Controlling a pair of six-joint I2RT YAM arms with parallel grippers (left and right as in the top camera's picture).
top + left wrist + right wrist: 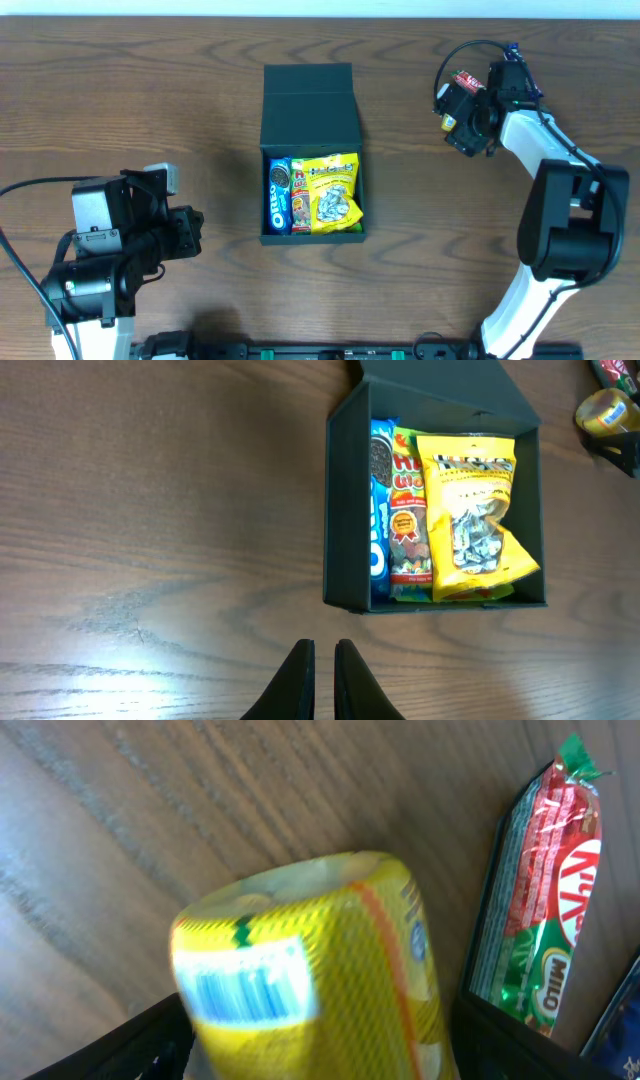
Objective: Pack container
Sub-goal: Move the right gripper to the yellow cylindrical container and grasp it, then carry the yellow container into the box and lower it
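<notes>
Wooden bench (150, 90) holds the open container (308, 100) at centre, long axis front to back, left of the right fingers (452, 120) spread around a yellow packet (310, 970), while the nearer left fingers (198, 232) are pressed together.

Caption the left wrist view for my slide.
Shut left claw faces the open box holding cookies, candy and a yellow snack bag.

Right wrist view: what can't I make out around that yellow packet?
- Right wrist: blurred yellow foil packet hides whether the right gripper grips it; label unreadable.
- Right wrist: red-green KitKat Milo wrapper, lower end hidden behind dark gripper parts.
- Overhead: both too small to tell.
</notes>
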